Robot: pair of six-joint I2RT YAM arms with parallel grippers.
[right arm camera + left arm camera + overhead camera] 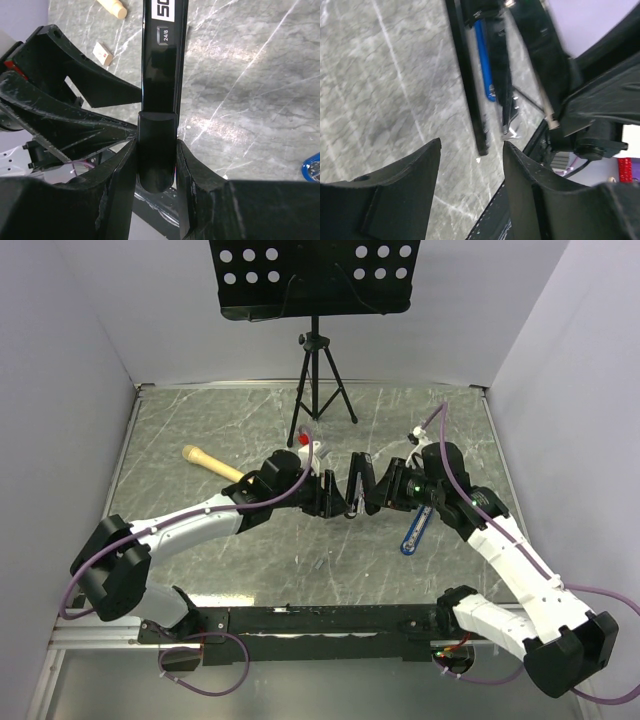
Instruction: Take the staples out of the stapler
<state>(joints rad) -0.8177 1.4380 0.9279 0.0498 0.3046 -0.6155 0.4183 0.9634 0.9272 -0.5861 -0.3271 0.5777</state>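
Note:
The stapler (160, 75) is a long black body with a white label and a "24/8" mark. My right gripper (156, 145) is shut on its rounded front end and holds it above the table. In the top view the stapler (355, 483) hangs between the two grippers. In the left wrist view it shows as two black bars (470, 85), one with a shiny metal tip (512, 125). My left gripper (471, 150) is open and empty, with the stapler's end just beyond its fingertips. In the top view the left gripper (335, 502) faces the right gripper (372, 495).
A long thin blue tool (415, 528) lies on the table under the right arm. A wooden handle (210, 462) lies at the left. A small beige card (102, 52) lies near it. A tripod (318, 380) with a music stand is at the back.

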